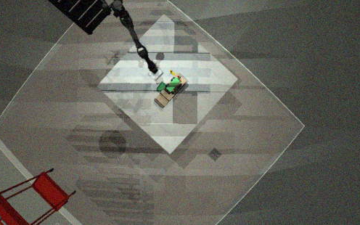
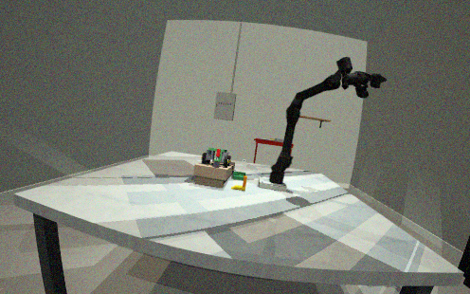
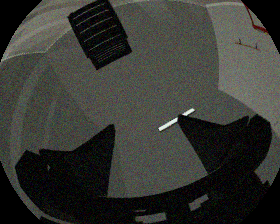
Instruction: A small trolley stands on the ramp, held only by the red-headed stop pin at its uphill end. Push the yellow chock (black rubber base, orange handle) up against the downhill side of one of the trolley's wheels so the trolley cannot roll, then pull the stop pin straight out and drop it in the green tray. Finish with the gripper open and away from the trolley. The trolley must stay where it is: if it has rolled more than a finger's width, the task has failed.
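Observation:
The trolley (image 1: 173,84) (image 2: 209,156), green with dark wheels, stands on the wooden ramp (image 1: 162,100) (image 2: 209,176). The red head of the stop pin (image 2: 218,153) shows at its uphill end; how deep the pin sits cannot be seen. The yellow chock (image 1: 172,72) (image 2: 239,188) with its orange handle upright is on the table beside the ramp's uphill end, apart from the trolley. The green tray (image 1: 161,86) (image 2: 239,175) is beside the ramp, between it and the arm's base. My gripper (image 3: 147,123) is open and empty, raised high and far from these things, facing away from the table.
The arm's pale base plate (image 1: 156,75) (image 2: 267,184) is near the tray and chock. A black drawer cabinet (image 1: 86,14) (image 3: 99,34) stands beyond the table on the gripper's side. A red frame (image 1: 51,190) stands on the floor farther off.

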Robot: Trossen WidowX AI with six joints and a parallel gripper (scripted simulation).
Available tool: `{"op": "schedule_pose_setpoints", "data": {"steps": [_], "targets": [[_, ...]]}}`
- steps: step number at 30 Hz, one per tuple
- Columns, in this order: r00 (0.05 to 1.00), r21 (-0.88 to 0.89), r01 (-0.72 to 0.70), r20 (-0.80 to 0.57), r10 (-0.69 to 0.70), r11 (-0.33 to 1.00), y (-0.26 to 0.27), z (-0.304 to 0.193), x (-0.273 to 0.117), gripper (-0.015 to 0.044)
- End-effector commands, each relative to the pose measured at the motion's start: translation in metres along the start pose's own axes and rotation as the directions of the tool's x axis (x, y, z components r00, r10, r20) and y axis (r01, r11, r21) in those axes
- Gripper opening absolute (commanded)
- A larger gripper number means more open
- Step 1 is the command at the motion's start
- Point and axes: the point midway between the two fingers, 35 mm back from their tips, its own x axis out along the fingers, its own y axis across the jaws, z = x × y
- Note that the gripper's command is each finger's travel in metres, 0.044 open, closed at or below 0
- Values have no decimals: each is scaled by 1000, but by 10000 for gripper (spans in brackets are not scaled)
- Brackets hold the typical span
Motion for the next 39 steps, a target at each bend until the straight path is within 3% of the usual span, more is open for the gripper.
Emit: {"op": "schedule_pose_setpoints", "data": {"steps": [1, 8, 16, 25, 32, 39], "targets": [[1000, 4, -6, 1, 6, 1000, 2, 0, 0, 374], [971, 169, -239, 41, 236, 956, 78, 8, -28, 190], [872, 371, -471, 63, 485, 800, 148, 9, -83, 190], [663, 584, -653, 132, 737, 483, 230, 25, -170, 190], [457, 725, -664, 196, 868, 186, 274, 41, -250, 190], [236, 829, -550, 273, 933, -103, 297, 62, -337, 190]]}}
